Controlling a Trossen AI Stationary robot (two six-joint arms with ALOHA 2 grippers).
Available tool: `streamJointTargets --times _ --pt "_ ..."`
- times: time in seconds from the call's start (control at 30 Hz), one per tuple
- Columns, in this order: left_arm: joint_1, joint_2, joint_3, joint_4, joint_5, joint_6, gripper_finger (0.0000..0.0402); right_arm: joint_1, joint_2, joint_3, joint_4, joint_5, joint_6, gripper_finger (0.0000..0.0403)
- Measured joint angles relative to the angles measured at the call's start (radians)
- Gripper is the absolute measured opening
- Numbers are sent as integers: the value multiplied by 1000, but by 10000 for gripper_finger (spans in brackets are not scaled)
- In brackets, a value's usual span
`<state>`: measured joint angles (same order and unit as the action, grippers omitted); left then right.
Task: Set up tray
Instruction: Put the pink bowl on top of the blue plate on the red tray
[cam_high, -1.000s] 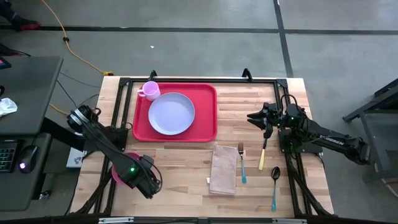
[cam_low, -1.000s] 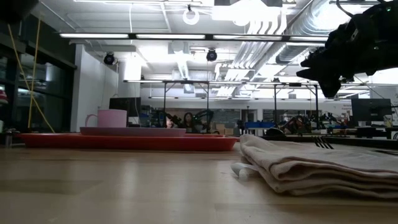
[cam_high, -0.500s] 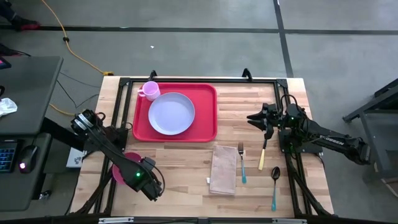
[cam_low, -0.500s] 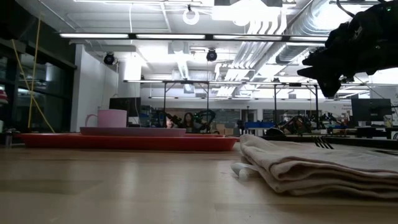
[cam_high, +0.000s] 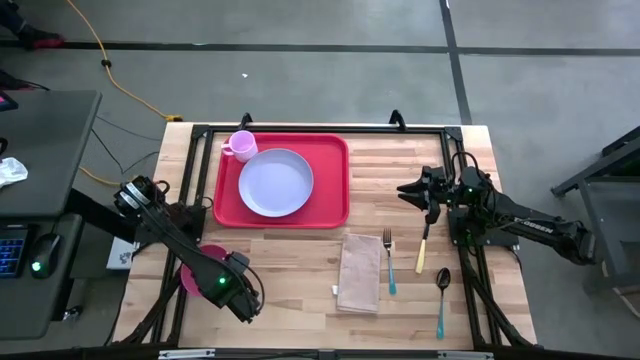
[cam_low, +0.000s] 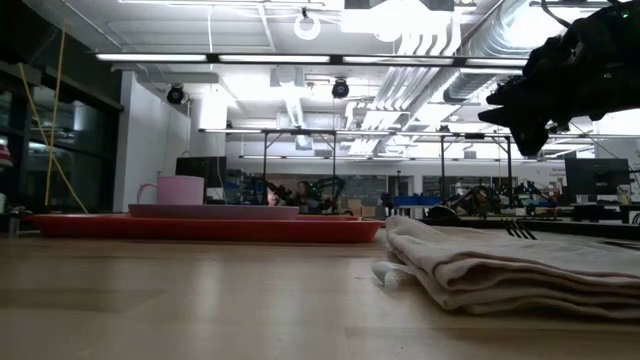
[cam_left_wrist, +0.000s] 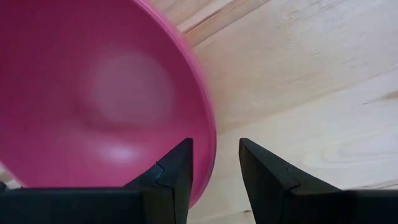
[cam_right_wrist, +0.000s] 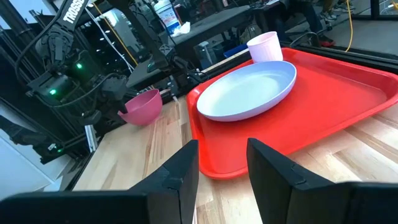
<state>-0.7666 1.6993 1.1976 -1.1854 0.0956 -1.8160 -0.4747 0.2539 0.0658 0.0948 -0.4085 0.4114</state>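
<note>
At the left front of the pale slatted wooden table (cam_high: 300, 300), the left gripper (cam_left_wrist: 214, 165) hangs over a glossy pink bowl (cam_left_wrist: 99, 99), round and smooth-walled; its two dark angular fingers stand narrowly parted astride the bowl's thin rim, one inside the bowl and one outside over the bare wood, and whether the pads press the rim cannot be told. From above the same bowl shows only as a pink crescent beside the dark arm. Further right, toward the table's far edge, lies the tray (cam_high: 330, 205), a flat red plastic rectangle with rounded corners and a low raised rim. On it rests a round lavender plate (cam_high: 275, 182), shallow and matte, and in the tray's far left corner stands a small pale pink mug (cam_high: 241, 145) with a handle, just beside the plate. In front of the tray's right end a beige cloth napkin (cam_high: 359, 272) lies folded in a long soft rectangle, its layered edges showing thick in the low view. Just right of it lies a fork (cam_high: 388, 258) with a metal head and a light blue handle, then a knife (cam_high: 423, 248) with a cream handle, and nearer the front a spoon (cam_high: 441, 295) with a dark bowl and blue handle. The right gripper (cam_high: 408, 189) hovers above the table's right part, over the knife's blade end, pointing toward the tray; its fingers stand a narrow gap apart, holding nothing.
</note>
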Motion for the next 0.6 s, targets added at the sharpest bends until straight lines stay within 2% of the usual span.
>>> streamJointTargets --times 0.2,0.3,0.5,0.6 --pt "0 0 0 -22 0 0 149 0 0 0 0 0 0 114" --pt "0 0 0 -25 -1 0 117 0 0 0 0 0 0 114" --pt "1 0 0 -20 0 4 28 0 0 0 0 1 0 114" --pt "0 0 0 -20 -1 5 14 0 0 0 0 1 0 114"
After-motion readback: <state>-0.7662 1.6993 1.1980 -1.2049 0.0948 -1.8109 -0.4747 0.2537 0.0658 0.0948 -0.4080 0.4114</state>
